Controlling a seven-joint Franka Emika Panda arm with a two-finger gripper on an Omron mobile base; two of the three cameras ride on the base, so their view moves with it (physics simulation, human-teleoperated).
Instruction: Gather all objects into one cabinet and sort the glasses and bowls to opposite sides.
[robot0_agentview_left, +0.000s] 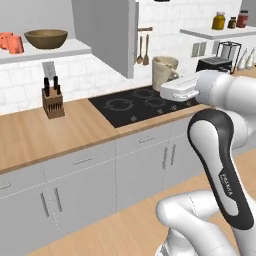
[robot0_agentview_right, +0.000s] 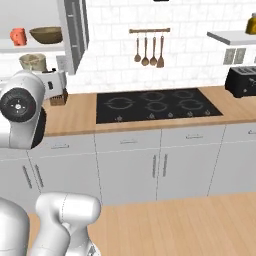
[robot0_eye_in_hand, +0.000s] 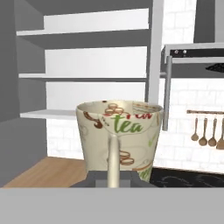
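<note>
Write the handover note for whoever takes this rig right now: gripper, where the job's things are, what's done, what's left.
Gripper: shut on the mug by its handle, held in the air in front of the counter, upright.
Cabinet: door open; on its lowest shelf the two tumblers stand near the middle, the wooden bowl to their right.
Done: tumblers and bowl in the cabinet, side by side.
Left: carry the mug to that shelf and set it down.
</note>
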